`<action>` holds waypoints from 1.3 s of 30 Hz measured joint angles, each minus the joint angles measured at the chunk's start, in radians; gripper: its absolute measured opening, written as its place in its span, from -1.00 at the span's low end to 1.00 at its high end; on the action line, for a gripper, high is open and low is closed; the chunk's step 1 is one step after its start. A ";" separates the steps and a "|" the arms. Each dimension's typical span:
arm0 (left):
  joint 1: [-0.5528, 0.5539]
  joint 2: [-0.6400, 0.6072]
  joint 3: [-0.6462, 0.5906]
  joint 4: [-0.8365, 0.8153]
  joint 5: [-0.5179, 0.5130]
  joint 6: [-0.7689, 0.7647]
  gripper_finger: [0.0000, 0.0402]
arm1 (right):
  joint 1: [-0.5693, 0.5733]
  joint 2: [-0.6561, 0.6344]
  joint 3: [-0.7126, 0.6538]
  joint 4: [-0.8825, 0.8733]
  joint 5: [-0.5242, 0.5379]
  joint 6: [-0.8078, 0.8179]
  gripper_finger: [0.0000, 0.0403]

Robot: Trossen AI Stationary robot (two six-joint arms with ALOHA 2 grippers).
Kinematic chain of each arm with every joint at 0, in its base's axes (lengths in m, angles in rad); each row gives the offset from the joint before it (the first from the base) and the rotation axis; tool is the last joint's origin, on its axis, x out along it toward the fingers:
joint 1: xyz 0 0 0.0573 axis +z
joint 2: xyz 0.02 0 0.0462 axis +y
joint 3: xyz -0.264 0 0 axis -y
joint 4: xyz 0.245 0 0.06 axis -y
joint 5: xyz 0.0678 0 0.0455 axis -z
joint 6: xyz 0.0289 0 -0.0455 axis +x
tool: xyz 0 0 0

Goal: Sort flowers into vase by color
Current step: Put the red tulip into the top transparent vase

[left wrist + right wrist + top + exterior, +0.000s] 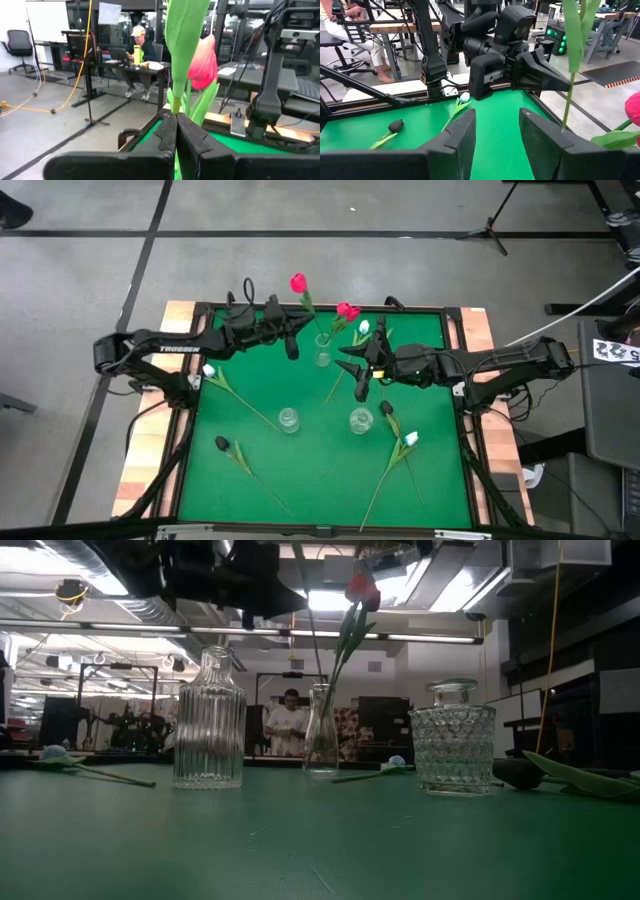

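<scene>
Flowers are only partly getting sorted. Two pink tulips, one point(298, 282) and another point(348, 311), are standing up in the thin glass vase point(322, 352) at the back of the green counter point(320, 470). The left gripper point(291, 340) is pinching the stem of a third one, jaws tight on it. The right gripper point(361, 380) is hovering nearby with jaws partly apart, holding nothing. Two more vases, a ribbed bottle point(288, 420) and a bumpy round jar point(361, 420), are sitting without flowers. White tulips point(410, 439) and dark tulips point(222, 444) are lying flat on the soft-looking counter. Their stems are long, thin and green. Most of the job is waiting.
</scene>
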 joint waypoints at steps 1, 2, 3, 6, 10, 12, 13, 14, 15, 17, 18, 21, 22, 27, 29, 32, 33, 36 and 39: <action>0.000 0.009 0.000 0.013 0.000 -0.007 -1.00 | 0.000 0.000 0.000 -0.002 0.000 0.004 -0.25; 0.000 0.016 0.000 0.016 0.000 -0.009 -1.00 | 0.000 0.000 0.000 -0.005 0.000 0.007 -0.25; 0.000 0.026 0.000 0.022 0.000 -0.010 -1.00 | 0.000 0.000 0.000 -0.010 0.000 0.014 -0.25; -0.003 0.052 0.000 0.023 0.000 -0.009 -1.00 | 0.000 0.000 0.000 -0.026 0.000 0.020 -0.25; -0.002 0.079 0.000 0.027 0.000 -0.009 -1.00 | 0.000 0.000 0.000 -0.029 0.000 0.023 -0.25; 0.000 0.097 0.000 0.024 -0.001 -0.009 -1.00 | 0.000 0.000 0.000 -0.029 0.000 0.024 -0.25; 0.000 0.105 0.000 0.024 -0.001 -0.010 -1.00 | 0.000 0.000 0.000 -0.029 0.000 0.024 -0.25; 0.000 0.111 0.000 0.023 -0.001 -0.013 -1.00 | 0.000 0.000 0.000 -0.029 0.000 0.025 -0.25; 0.000 0.119 0.000 0.027 -0.001 -0.015 -1.00 | 0.000 0.000 0.000 -0.029 0.000 0.028 -0.25; 0.000 0.132 0.000 0.024 -0.001 -0.019 -1.00 | 0.000 0.000 0.000 -0.029 0.000 0.030 -0.25; 0.000 0.136 0.000 0.020 -0.001 -0.021 -1.00 | 0.000 0.000 0.000 -0.029 0.000 0.030 -0.25; 0.000 0.149 0.000 0.019 -0.001 -0.029 -1.00 | 0.000 0.000 0.000 -0.029 0.000 0.031 -0.25; 0.000 0.151 0.000 0.013 -0.001 -0.029 -1.00 | 0.000 0.000 0.000 -0.029 0.000 0.031 -0.25; 0.000 0.152 0.000 -0.045 -0.001 -0.015 -1.00 | 0.000 0.000 0.000 -0.029 0.000 0.031 -0.25; 0.000 0.153 0.000 -0.044 -0.001 -0.014 -1.00 | 0.000 0.000 0.000 -0.029 0.000 0.031 -0.25; -0.001 0.164 0.000 -0.042 0.000 -0.015 -1.00 | 0.000 0.000 0.000 -0.028 0.000 0.031 -0.25; -0.002 0.171 0.000 -0.050 0.000 -0.022 -1.00 | 0.000 0.000 0.000 -0.028 0.000 0.031 -0.25; -0.011 0.200 0.000 -0.027 0.002 -0.037 -1.00 | 0.000 0.000 0.000 -0.028 0.000 0.031 -0.25; -0.016 0.214 0.000 -0.019 0.004 -0.053 -0.98 | 0.000 0.000 0.000 -0.028 0.000 0.030 -0.25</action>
